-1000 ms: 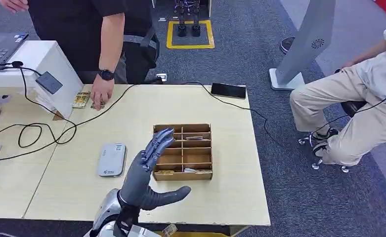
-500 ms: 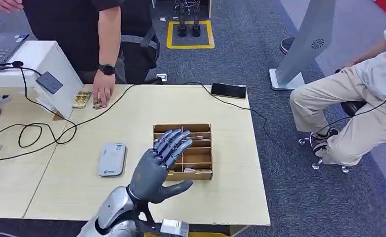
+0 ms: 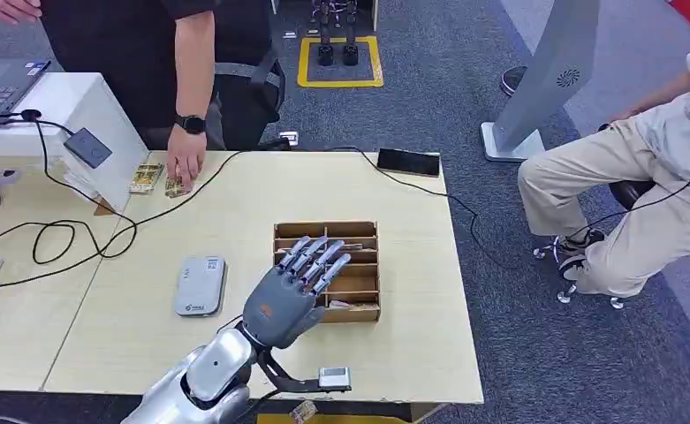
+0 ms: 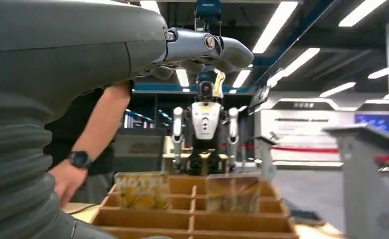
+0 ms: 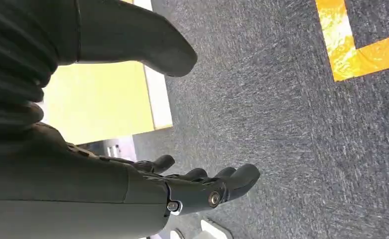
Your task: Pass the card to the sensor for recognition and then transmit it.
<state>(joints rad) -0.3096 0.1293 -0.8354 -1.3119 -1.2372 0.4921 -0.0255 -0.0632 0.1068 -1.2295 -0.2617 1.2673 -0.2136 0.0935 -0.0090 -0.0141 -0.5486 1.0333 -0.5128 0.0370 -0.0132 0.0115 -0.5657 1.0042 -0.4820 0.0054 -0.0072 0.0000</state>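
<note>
Currently my left hand (image 3: 290, 296) hovers empty, fingers spread, above the wooden card box (image 3: 367, 231); no card taken yet.
Cards (image 4: 141, 189) stand upright in its compartments. Risk, as I judge it: spread fingers could catch a divider and shift the box. My right hand (image 5: 182, 186) hangs empty, fingers loosely apart, above the floor.

Black phone and cable on tabletop (image 3: 261, 194) beyond compartment box (image 3: 327, 270)

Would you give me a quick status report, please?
Left hand open above the wooden box. Right hand empty, over the floor. Cards upright in the box. Nothing in the way.
</note>
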